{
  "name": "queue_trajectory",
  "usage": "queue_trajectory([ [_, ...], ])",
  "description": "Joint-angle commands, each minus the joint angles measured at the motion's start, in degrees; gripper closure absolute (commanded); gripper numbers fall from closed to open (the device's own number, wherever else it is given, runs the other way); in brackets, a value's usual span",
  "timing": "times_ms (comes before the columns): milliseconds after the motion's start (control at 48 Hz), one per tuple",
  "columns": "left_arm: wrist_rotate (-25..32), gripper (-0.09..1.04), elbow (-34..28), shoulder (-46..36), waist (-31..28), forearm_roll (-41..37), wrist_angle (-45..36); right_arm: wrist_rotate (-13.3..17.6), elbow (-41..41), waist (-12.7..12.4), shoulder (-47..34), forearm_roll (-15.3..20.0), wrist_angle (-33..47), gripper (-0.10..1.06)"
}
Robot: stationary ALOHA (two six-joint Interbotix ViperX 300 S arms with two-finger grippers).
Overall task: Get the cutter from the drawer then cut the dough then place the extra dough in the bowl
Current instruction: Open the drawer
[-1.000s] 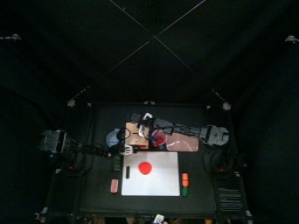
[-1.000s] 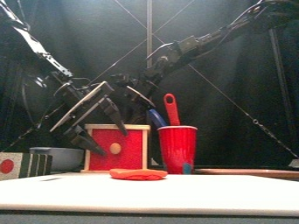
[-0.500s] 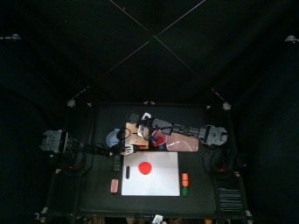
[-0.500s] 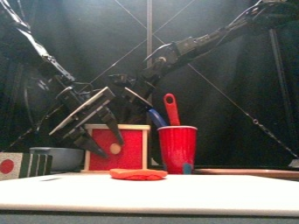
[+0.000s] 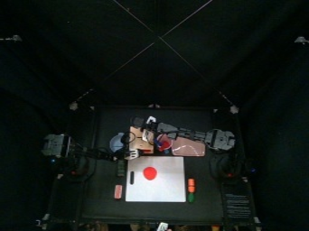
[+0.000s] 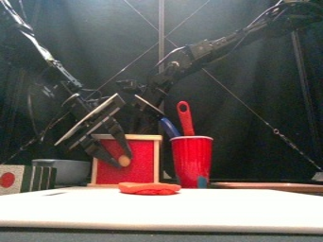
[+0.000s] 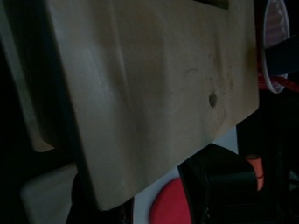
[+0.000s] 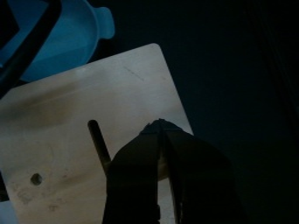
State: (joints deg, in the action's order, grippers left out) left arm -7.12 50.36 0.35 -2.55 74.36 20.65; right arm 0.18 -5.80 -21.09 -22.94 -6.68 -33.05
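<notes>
The pale wooden box [image 6: 127, 159] stands behind the white cutting board [image 6: 164, 210], its red drawer front facing forward and closed. A flat red dough disc [image 6: 149, 188] lies on the board [image 5: 169, 185], also seen as dough [image 5: 151, 173] from above. My left gripper [image 6: 101, 144] hangs open just in front of the drawer front's left side; its wrist view is filled by the box top [image 7: 140, 87]. My right gripper [image 8: 162, 129] is shut and hovers over the box top [image 8: 82, 131]. The cutter is not in sight.
A red cup [image 6: 192, 161] holding a red and a blue toy knife stands right of the box. The blue-grey bowl [image 8: 65, 35] sits left of the box [image 5: 117, 143]. Small toy foods lie by the board's edges [image 5: 190, 186].
My left gripper has barely moved, and one finger still overlaps the red drawer front. The right arm has barely moved.
</notes>
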Motion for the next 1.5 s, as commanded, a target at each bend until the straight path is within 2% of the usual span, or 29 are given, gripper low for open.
queue_trajectory([
  [21, 0.0, 0.27, -0.97, -0.35, 0.35, 0.53, -0.79, 0.0, -0.18, 0.0, 0.79, 0.0, -0.35, 0.94],
  [771, 0.09, 0.27, -0.62, -0.26, 10.81, 9.4, -1.85, 0.09, -0.35, 0.09, 0.79, 0.0, -0.62, 0.94],
  [1500, 0.0, 0.27, -1.32, -0.26, 14.59, 12.48, -1.85, 0.18, -0.26, 0.09, 0.7, 0.0, -0.62, 0.94],
])
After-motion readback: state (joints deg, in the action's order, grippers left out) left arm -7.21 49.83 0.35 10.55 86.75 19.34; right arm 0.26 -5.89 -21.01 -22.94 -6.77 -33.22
